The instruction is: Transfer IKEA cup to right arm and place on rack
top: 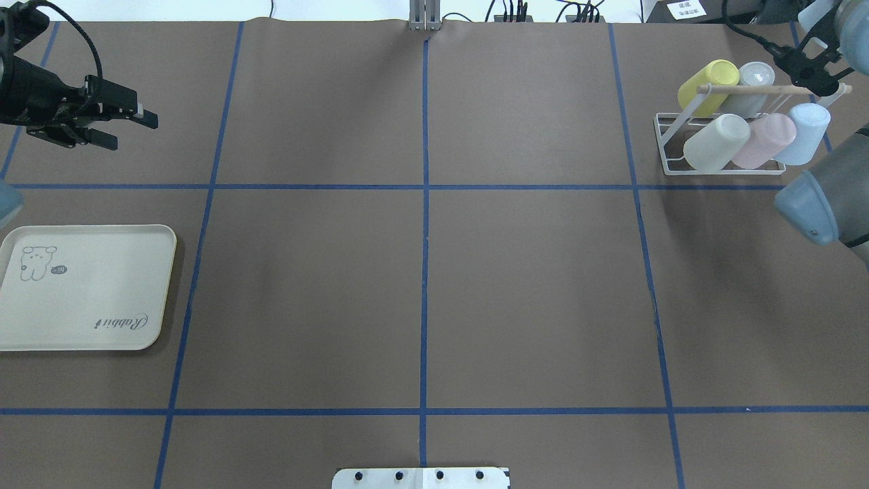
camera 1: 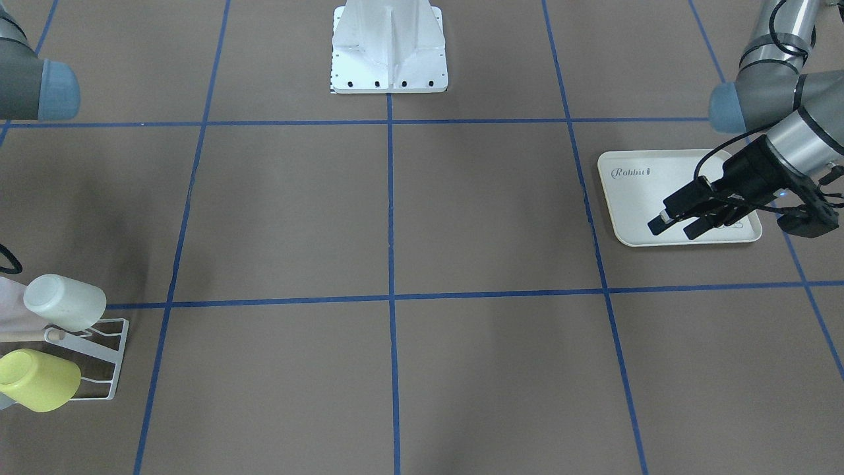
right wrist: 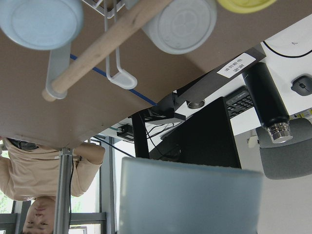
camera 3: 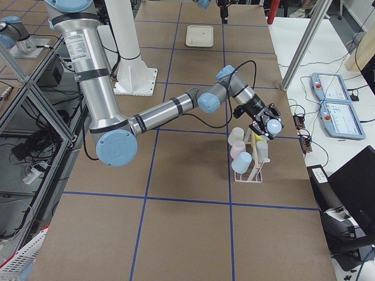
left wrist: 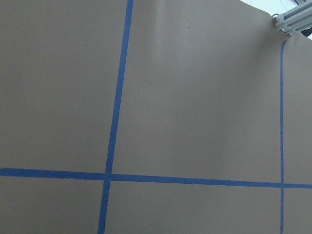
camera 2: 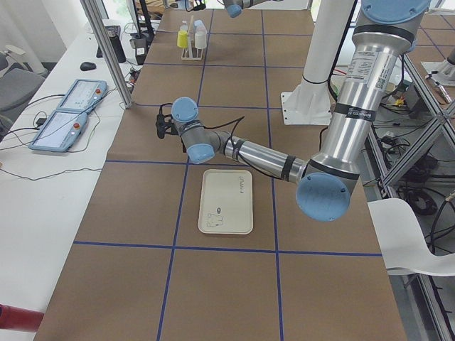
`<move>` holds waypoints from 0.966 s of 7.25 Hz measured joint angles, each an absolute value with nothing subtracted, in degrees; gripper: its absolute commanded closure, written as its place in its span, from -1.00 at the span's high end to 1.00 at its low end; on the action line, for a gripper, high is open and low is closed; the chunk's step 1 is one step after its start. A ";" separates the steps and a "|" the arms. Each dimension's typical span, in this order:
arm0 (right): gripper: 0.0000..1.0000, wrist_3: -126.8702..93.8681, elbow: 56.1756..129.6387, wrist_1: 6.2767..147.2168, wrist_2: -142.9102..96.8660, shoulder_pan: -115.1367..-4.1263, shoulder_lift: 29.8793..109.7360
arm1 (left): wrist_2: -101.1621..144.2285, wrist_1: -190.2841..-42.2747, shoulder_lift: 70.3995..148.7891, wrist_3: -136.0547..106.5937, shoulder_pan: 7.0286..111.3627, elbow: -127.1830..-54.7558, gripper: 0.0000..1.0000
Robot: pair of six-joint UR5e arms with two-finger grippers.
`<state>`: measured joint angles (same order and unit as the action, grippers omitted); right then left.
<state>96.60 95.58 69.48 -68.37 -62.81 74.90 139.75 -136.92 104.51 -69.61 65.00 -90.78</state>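
Observation:
A pale blue IKEA cup (right wrist: 190, 195) fills the bottom of the right wrist view, close to the camera. My right gripper (camera 3: 268, 126) is shut on it, just above and beyond the white wire rack (top: 669, 146), near its wooden dowel (top: 753, 88). Several cups hang on the rack: yellow (top: 709, 78), grey-white (top: 753, 78), white (top: 716, 142), pink (top: 764, 139) and pale blue (top: 804, 132). At the far left of the table, my left gripper (top: 132, 132) is open and holds nothing. In the front-facing view the left gripper (camera 1: 674, 227) hangs over the tray.
A cream rabbit-printed tray (top: 88, 292) lies bare at the table's left side. The robot's white base plate (camera 1: 389, 46) sits at the middle of the near edge. A person (right wrist: 53, 170) sits beyond the table edge behind the rack.

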 measured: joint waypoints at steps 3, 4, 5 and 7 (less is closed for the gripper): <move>-0.03 98.59 85.02 56.07 -68.32 -63.77 74.83 | 139.75 -137.01 104.42 -69.61 64.95 -90.95 1.00; 0.04 98.73 83.68 54.88 -68.28 -63.82 74.64 | 139.75 -137.02 104.42 -69.61 64.95 -91.01 1.00; 0.07 98.75 82.75 54.44 -68.24 -63.80 74.42 | 139.75 -137.02 104.41 -69.61 64.95 -91.06 1.00; 0.24 98.77 80.67 54.16 -68.23 -63.74 73.35 | 139.75 -136.98 104.42 -69.61 64.95 -91.18 1.00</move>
<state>98.77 80.67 54.16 -68.23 -63.74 73.35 139.75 -136.98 104.42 -69.61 64.95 -91.18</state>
